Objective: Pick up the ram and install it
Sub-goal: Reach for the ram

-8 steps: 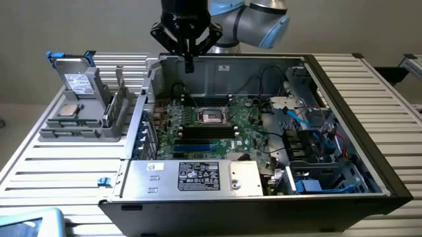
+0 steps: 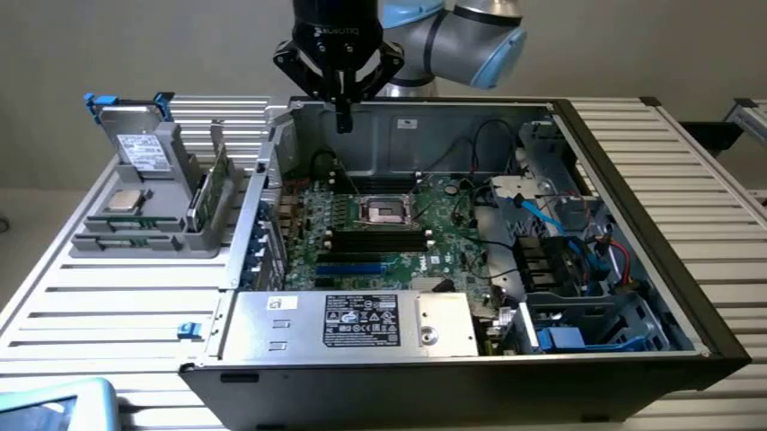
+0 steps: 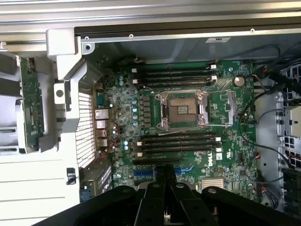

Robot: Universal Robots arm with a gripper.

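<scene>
While the ram [image 2: 214,193] stands on edge in the grey rack [image 2: 132,241] on the bench [image 2: 96,305], at the exterior view's left of the open case [image 2: 480,386], nothing is done yet. The pincer [image 2: 344,121] is clenched and empty, hanging over the case's far left corner, well apart from the ram. The black slots [image 2: 377,238] look empty, so both pick-up and install are left.

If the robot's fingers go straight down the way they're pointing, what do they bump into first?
Probably the green motherboard inside the open computer case, near its long black slots; depth is hard to judge.
</scene>
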